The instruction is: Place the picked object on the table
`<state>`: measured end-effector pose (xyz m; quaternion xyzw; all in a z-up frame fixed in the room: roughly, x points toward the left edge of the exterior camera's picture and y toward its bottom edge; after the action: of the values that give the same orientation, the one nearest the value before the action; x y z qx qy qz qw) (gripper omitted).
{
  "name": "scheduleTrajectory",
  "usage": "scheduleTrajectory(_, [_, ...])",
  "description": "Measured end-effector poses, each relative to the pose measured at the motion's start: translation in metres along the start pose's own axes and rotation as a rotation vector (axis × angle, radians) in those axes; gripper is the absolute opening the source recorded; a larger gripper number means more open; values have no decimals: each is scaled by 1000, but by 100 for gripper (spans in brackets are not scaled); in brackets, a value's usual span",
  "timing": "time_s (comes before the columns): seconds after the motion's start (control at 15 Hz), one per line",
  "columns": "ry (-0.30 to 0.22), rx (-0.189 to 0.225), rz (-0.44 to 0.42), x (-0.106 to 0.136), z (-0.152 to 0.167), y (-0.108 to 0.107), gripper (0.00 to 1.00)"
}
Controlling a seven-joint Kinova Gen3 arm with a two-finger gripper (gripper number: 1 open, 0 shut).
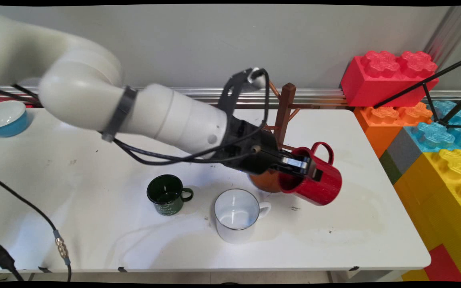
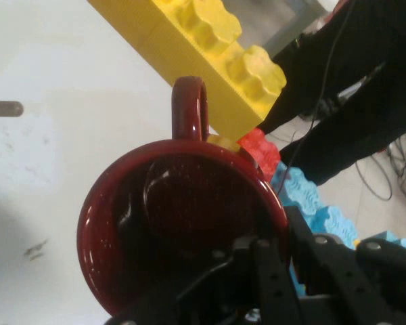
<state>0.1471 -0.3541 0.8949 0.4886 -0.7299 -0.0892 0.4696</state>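
Three mugs show on the white tabletop [image 1: 94, 236] or just above it, and the red mug [image 1: 321, 185] is the one in the gripper [image 1: 302, 168]. The gripper is closed over that mug's rim, one finger inside the mouth and the other against the outer wall, so the mug hangs tilted on its side with its opening turned toward the arm and its handle pointing up. In the hand view the red mug [image 2: 183, 223] fills the lower middle, its dark glossy inside facing the camera and its handle rising toward a yellow block [image 2: 210, 54] beyond.

Just behind the held mug stands a brown wooden mug tree [image 1: 285, 114], its post upright near the tabletop's far edge. An orange rounded thing [image 1: 264, 182] sits under the gripper, touching or nearly touching the red mug (I cannot tell what it is, since the gripper covers most of it).

Nearer the camera, a white mug [image 1: 236, 216] stands upright with its handle to the right, and a dark green mug [image 1: 166, 195] stands just left of it. A blue bowl [image 1: 4, 118] with a white inside rests at the far left edge. Big toy blocks [image 1: 414, 108] in red, orange, blue and yellow are stacked beside the tabletop's right end.
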Motion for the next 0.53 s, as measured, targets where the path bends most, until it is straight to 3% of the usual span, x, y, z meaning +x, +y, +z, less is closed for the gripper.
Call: scheduleTrajectory(0.53, [-120, 41, 135, 21, -49, 1, 0])
